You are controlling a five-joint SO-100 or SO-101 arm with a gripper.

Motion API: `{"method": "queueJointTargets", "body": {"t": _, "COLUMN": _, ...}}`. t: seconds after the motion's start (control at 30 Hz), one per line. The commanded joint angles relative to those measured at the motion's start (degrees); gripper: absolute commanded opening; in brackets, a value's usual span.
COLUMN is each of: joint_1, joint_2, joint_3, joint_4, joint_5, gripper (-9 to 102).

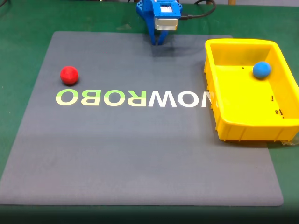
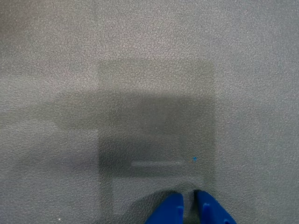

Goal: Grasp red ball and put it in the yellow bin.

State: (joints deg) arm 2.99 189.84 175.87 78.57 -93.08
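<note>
The red ball (image 1: 69, 75) lies on the grey mat at the left, just above the printed letters. The yellow bin (image 1: 233, 126) stands at the right edge of the mat with a blue ball (image 1: 261, 69) inside near its far right corner. My blue gripper (image 1: 159, 43) hangs at the back centre of the mat, tips pointing down, far from both ball and bin. In the wrist view the two blue fingertips (image 2: 189, 210) sit nearly together at the bottom edge, shut with nothing between them, over bare grey mat.
The grey mat (image 1: 140, 158) with pale "NOWROBO" lettering covers most of the green table (image 1: 18, 28). A black cable runs off behind the arm's base. Small dark specks lie on the bin floor.
</note>
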Motion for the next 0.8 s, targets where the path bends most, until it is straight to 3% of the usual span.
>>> {"method": "queueJointTargets", "body": {"t": 0.0, "joint_1": -0.7, "joint_2": 0.7, "joint_3": 1.8, "joint_4": 0.6, "joint_5": -0.6, "gripper": 2}}
{"method": "queueJointTargets", "body": {"t": 0.77, "joint_1": -0.3, "joint_2": 0.7, "joint_3": 1.8, "joint_4": 0.4, "joint_5": 0.2, "gripper": 0}}
